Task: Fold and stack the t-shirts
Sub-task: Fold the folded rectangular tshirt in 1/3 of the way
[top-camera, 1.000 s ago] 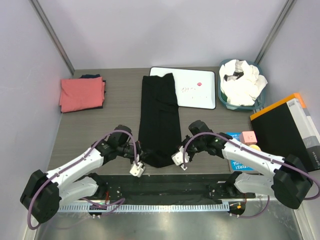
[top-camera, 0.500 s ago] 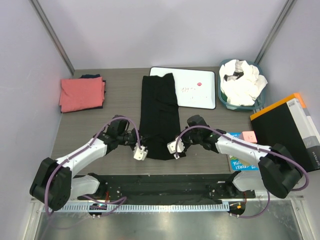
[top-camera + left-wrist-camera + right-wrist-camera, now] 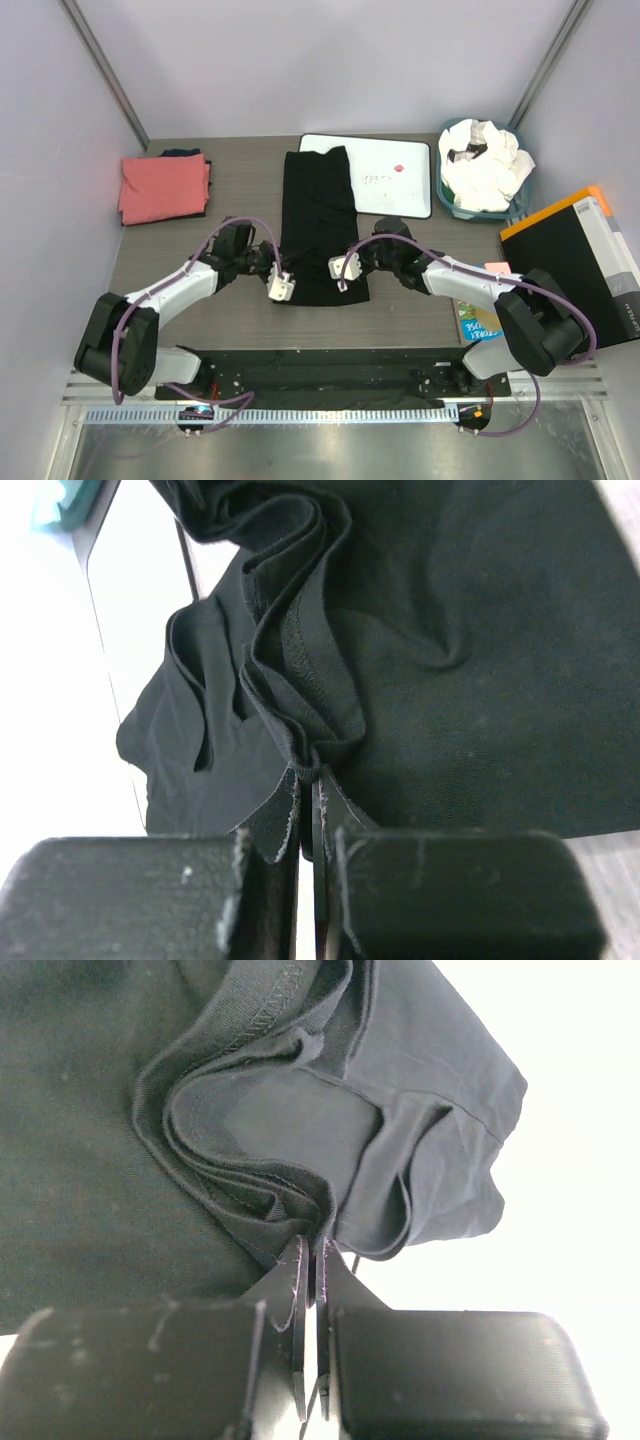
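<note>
The black t-shirt [image 3: 320, 205] lies as a long narrow strip down the middle of the table, its far end overlapping the white board [image 3: 395, 190]. My left gripper [image 3: 282, 286] is shut on the near-left corner of its hem, and my right gripper [image 3: 340, 272] is shut on the near-right corner. In the left wrist view bunched black folds [image 3: 300, 660] rise from the left gripper [image 3: 308, 775]. The right wrist view shows the right gripper [image 3: 312, 1247] pinching layered hem [image 3: 250, 1170]. A folded coral-pink t-shirt [image 3: 163, 188] sits at far left. White t-shirts [image 3: 487, 165] fill a basket.
The teal basket [image 3: 447, 205] stands at far right beside the board. A black box with an orange edge [image 3: 570, 255] lies along the right side, with a blue booklet [image 3: 478, 322] and a pink block [image 3: 497, 268] near it. A dark garment peeks from under the coral-pink shirt.
Both grippers have moved away from the near edge toward the far side, carrying the black shirt's near hem with them. The visible strip has grown shorter.
</note>
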Robot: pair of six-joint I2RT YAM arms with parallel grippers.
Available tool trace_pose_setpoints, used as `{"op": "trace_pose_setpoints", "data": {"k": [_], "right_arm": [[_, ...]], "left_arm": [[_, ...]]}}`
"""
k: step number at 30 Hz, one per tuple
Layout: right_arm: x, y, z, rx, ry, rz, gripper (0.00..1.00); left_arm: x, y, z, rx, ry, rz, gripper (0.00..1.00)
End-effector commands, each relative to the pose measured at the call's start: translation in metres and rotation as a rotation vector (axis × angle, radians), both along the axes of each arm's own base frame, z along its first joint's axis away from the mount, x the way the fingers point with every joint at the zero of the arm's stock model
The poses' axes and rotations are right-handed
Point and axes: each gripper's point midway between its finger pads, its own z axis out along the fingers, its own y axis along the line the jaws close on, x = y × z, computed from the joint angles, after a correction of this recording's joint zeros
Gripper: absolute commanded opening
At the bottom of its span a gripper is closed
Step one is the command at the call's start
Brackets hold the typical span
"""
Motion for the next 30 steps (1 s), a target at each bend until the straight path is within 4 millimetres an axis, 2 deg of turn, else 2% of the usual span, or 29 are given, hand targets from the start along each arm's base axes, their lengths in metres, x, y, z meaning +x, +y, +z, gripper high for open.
{"op": "trace_pose_setpoints", "data": {"k": [1,9,17,24,25,27,28,29,30], "right_arm": [[0.024,0.006,0.027,0.074,-0.084,-0.049,0.01],[0.043,0.001,0.027,0.091,-0.106,-0.094,0.01],[0.062,-0.001,0.025,0.107,-0.125,-0.125,0.01],[0.091,0.004,0.030,0.127,-0.145,-0.146,0.01],[0.094,0.003,0.024,0.120,-0.135,-0.153,0.01],[0.103,0.003,0.029,0.129,-0.149,-0.162,0.01],[0.106,0.003,0.022,0.120,-0.142,-0.169,0.01],[0.111,0.000,0.022,0.114,-0.154,-0.190,0.05],[0.117,-0.001,0.024,0.118,-0.177,-0.212,0.14]], "left_arm": [[0.026,-0.007,0.020,-0.051,-0.086,0.003,0.00],[0.041,-0.005,0.014,-0.043,-0.067,0.023,0.00],[0.069,-0.006,0.019,-0.061,-0.109,0.043,0.00],[0.091,-0.005,0.015,-0.066,-0.111,0.058,0.00],[0.095,-0.005,0.011,-0.065,-0.104,0.059,0.00],[0.103,-0.006,0.014,-0.070,-0.115,0.062,0.00],[0.107,-0.005,0.009,-0.067,-0.106,0.067,0.00],[0.112,-0.004,0.012,-0.069,-0.114,0.076,0.00],[0.118,-0.002,0.012,-0.071,-0.122,0.096,0.03]]}}
